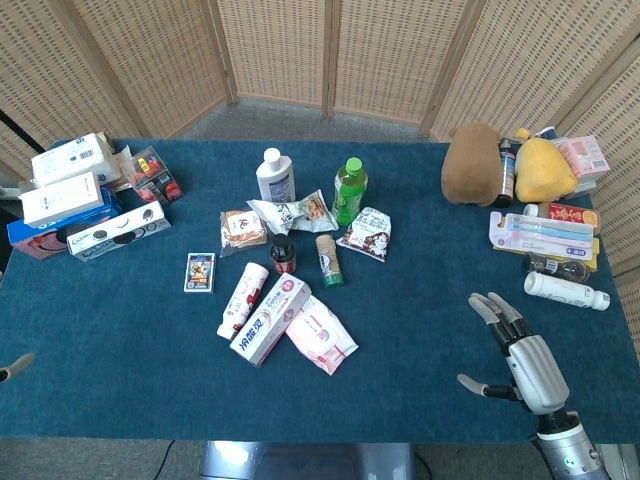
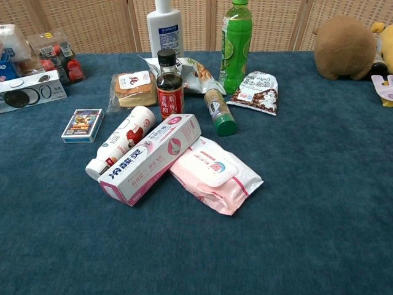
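**Hovering at lower right: a bare hand, a tube nearby**

Item 1. We log the right hand at the lower right of the head view. It sits over the blue table with fingers spread and nothing between them. The chest view does not show it.

Item 2. The tube lies on its side just above that hand in the frame, near it but not touching. A toothbrush pack lies further up.

Item 3. Only a tip of the left hand shows at the lower left edge, so we cannot tell how its fingers are set.

Item 4. At mid-frame are the toothpaste box, the wipes touching it, and the green bottle, all well apart from either hand.

We judge this a pre-grasp stage, with nothing held yet. Taking the tube would call for a short reach forward and fingers closing across its width.
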